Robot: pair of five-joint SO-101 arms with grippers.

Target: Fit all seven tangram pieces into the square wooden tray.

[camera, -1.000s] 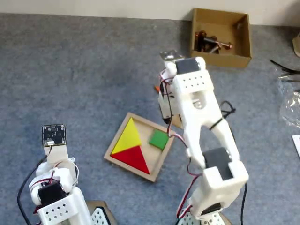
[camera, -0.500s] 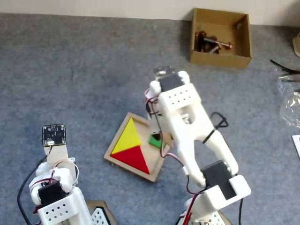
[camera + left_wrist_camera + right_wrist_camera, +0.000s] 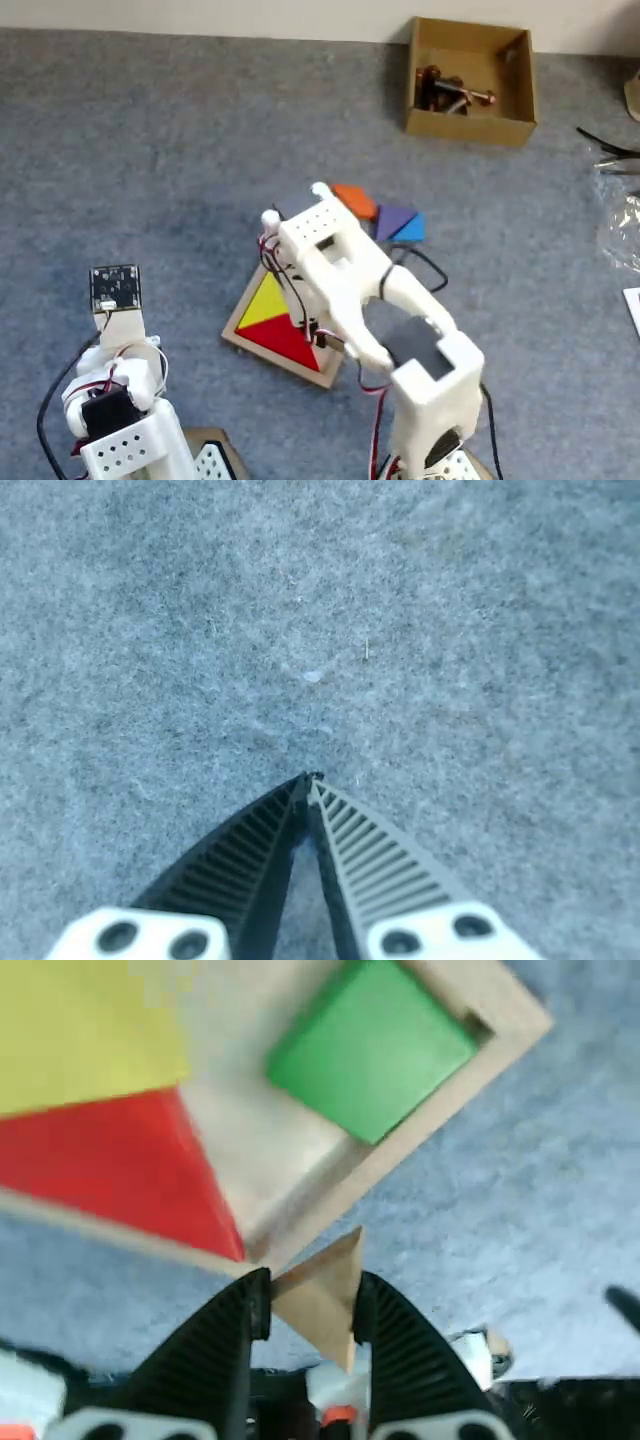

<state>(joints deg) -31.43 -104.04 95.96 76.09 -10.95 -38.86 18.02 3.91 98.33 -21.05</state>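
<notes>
The square wooden tray point(image 3: 238, 331) lies on grey carpet and holds a yellow triangle point(image 3: 262, 305) and a red triangle point(image 3: 285, 338). In the right wrist view a green square point(image 3: 372, 1048) sits in a corner of the tray point(image 3: 440, 1110), beside the yellow point(image 3: 80, 1040) and red point(image 3: 110, 1170) pieces. My right gripper point(image 3: 310, 1288) is shut on a tan triangle point(image 3: 322, 1280), just above the tray's rim near the red piece. The right arm point(image 3: 330, 260) stretches over the tray. Orange point(image 3: 354, 200), purple point(image 3: 394, 220) and blue point(image 3: 411, 231) pieces lie behind it. My left gripper point(image 3: 308, 780) is shut over bare carpet.
A cardboard box point(image 3: 470, 115) with small metal parts stands at the back right. Cables and a plastic bag point(image 3: 620, 225) lie at the right edge. The left arm point(image 3: 110, 400) stands at the front left, away from the tray.
The right arm has swung left and toward the front, over the tray. It now covers the green square and has uncovered the orange, purple and blue pieces. The left arm has not moved.
</notes>
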